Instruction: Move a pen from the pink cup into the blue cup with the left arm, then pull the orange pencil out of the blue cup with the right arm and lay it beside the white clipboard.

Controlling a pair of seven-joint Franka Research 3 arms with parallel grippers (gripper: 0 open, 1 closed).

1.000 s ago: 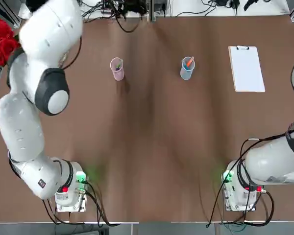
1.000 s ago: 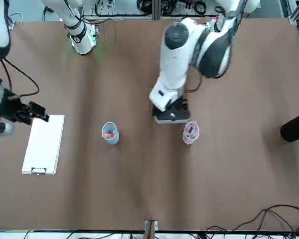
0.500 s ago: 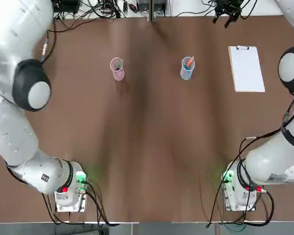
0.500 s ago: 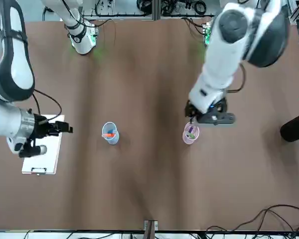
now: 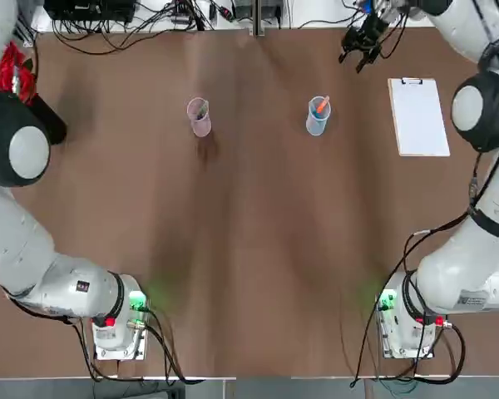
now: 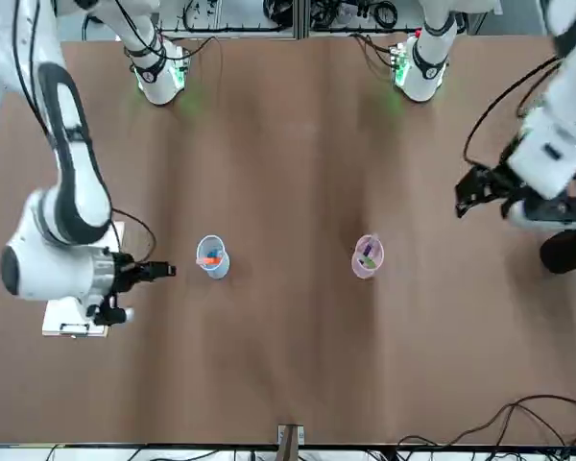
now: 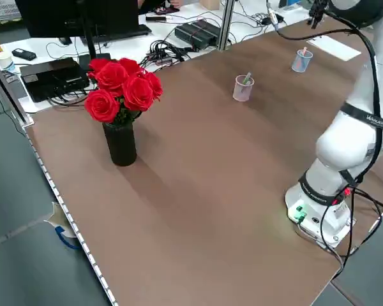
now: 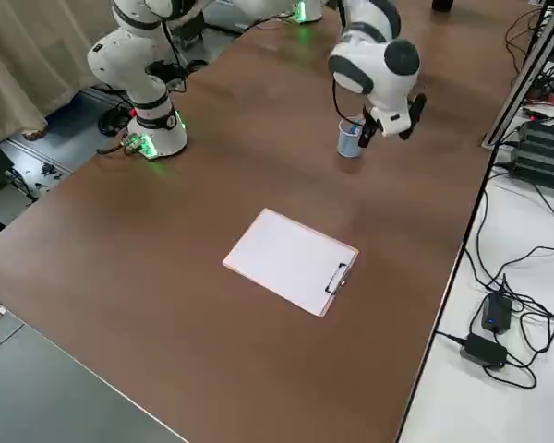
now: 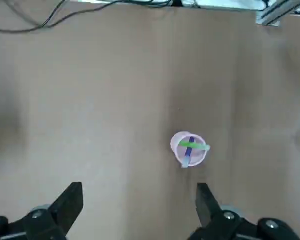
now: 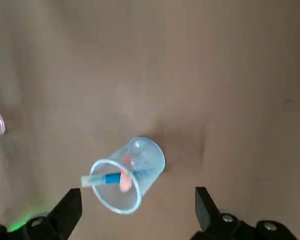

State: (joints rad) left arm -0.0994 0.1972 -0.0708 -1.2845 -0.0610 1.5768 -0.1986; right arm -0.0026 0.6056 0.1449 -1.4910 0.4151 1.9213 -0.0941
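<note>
Toward the desk's (image 5: 258, 249) far edge, blue cup (image 10: 153, 159): right end effector (image 10: 139, 189) spread; pinch only orange pencil (image 10: 125, 181), lift straight.
Far left corner: left end effector (image 9: 139, 184) spread.

The pink cup (image 5: 200, 118) stands upright on the desk, left of the blue cup (image 5: 317, 118), holding two pens, one green (image 9: 190, 145) and one dark purple (image 9: 189, 151), leaning across each other. The blue cup, pale and translucent, is also upright, with the orange pencil (image 10: 126, 175) and a blue pen (image 10: 110, 178) tilted inside. Right of it, the white clipboard (image 5: 419, 118) lies flat, its clip at the far end.
</note>
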